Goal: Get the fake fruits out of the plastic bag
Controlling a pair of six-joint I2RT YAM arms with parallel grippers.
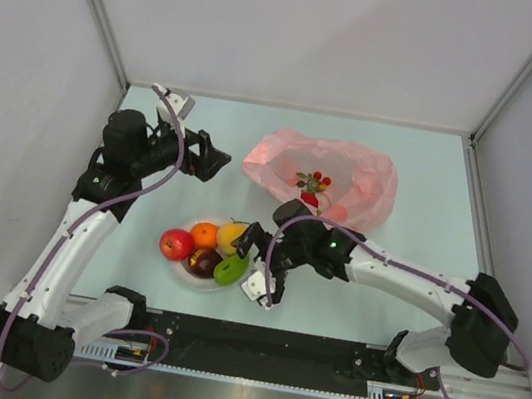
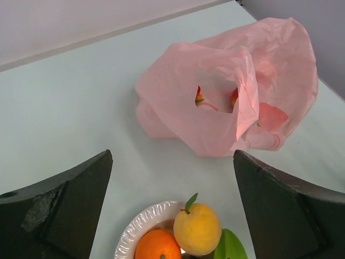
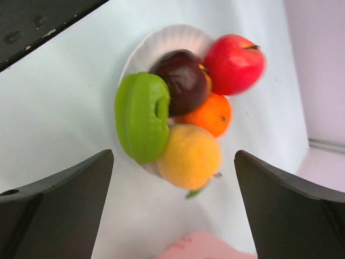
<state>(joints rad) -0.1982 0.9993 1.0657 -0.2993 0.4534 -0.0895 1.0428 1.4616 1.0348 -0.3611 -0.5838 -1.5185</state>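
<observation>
The pink plastic bag [image 1: 323, 173] lies crumpled at the back right of the table, with red berries with green leaves [image 1: 314, 181] showing inside. It also shows in the left wrist view [image 2: 226, 102], where red and orange fruit [image 2: 200, 97] peeks through a gap. A red apple [image 1: 176, 243], orange ball [image 1: 204, 235], yellow-orange fruit [image 1: 231, 236], dark purple fruit [image 1: 202, 261] and green fruit [image 1: 229, 272] sit on the white plate [image 1: 194, 281]. My left gripper [image 1: 210, 158] is open and empty, left of the bag. My right gripper [image 1: 250, 255] is open and empty, beside the plate's right edge.
The right wrist view shows the plate [image 3: 161, 39] with the red apple [image 3: 233, 62], dark purple fruit [image 3: 185, 81], green fruit [image 3: 142, 116] and yellow-orange fruit [image 3: 188, 156]. Walls enclose the table on three sides.
</observation>
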